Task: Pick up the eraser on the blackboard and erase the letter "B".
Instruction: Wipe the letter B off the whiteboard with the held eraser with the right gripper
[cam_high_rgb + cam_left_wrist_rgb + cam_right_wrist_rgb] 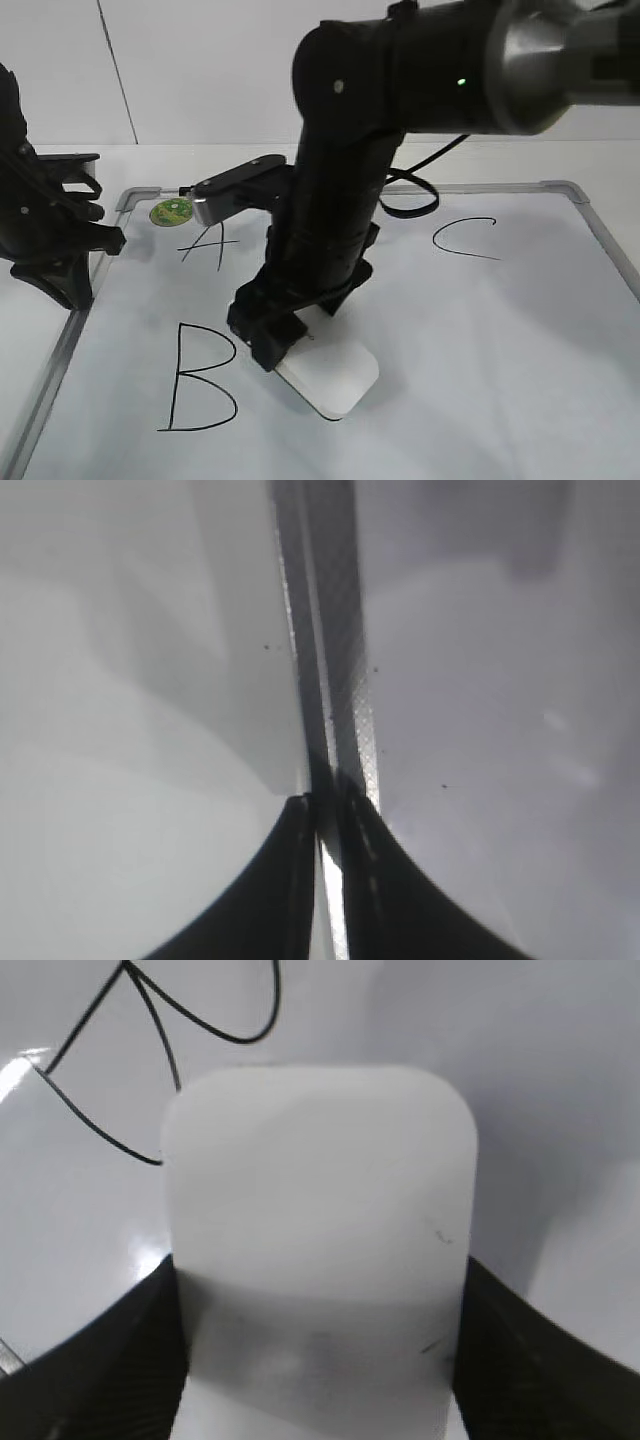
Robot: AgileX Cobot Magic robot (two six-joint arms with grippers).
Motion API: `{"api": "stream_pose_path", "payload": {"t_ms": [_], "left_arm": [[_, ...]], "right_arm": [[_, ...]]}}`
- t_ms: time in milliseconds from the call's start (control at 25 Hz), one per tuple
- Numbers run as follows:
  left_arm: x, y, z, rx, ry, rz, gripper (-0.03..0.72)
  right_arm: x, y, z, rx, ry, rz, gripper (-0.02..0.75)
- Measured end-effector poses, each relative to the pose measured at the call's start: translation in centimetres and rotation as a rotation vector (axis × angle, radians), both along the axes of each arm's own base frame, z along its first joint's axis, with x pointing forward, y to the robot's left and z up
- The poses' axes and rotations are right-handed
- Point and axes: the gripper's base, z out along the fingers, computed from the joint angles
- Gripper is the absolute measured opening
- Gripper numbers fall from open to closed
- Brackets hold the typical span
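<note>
White plastic eraser (pixel 330 378), a rounded-rectangular block w/ a thin black underside, was held above the big white dry-erase blackboard (pixel 480 340) w/ its grey metal frame, in the right pincer (pixel 285 345). In the right wrist view the block (pixel 320 1220) sat between the two dark fingers (pixel 90 1380), one along each long side, jaws spread wide. The pads were pressing its sides; it was lifted off the board.

Handling, as a guess: light, stiff, smooth shell, prob. a bit slippery, not fragile. Best hold is across the long sides near the middle, so it stays level and the black underside meets the board flat. A corner grip would likely let it twist while wiping.

Hand-drawn black marker letter "B" (pixel 200 378) sat just beside the pincer, toward the left arm, intact. Letter "A" (pixel 208 245) and letter "C" (pixel 465 238) lay beyond the pincer, on either side of the arm.

Left pincer (pixel 322 815) was closed, nothing in it, over the board's frame strip (pixel 340 680), well away from the eraser.
</note>
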Motion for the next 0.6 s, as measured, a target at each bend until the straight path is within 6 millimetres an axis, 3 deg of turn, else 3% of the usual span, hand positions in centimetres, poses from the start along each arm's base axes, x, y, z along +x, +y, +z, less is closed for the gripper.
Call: {"api": "stream_pose_path", "payload": {"t_ms": [280,600], "left_arm": [[0.0,-0.1,0.0,-0.006,0.003,0.004,0.037],[0.0,-0.1,0.0,-0.011,0.004,0.007,0.037]], "right_arm": [[-0.2,3.5,-1.8,-0.016,0.011,0.105,0.560],[-1.0,5.5,-3.7,-0.046,0.032,0.173,0.560]]}}
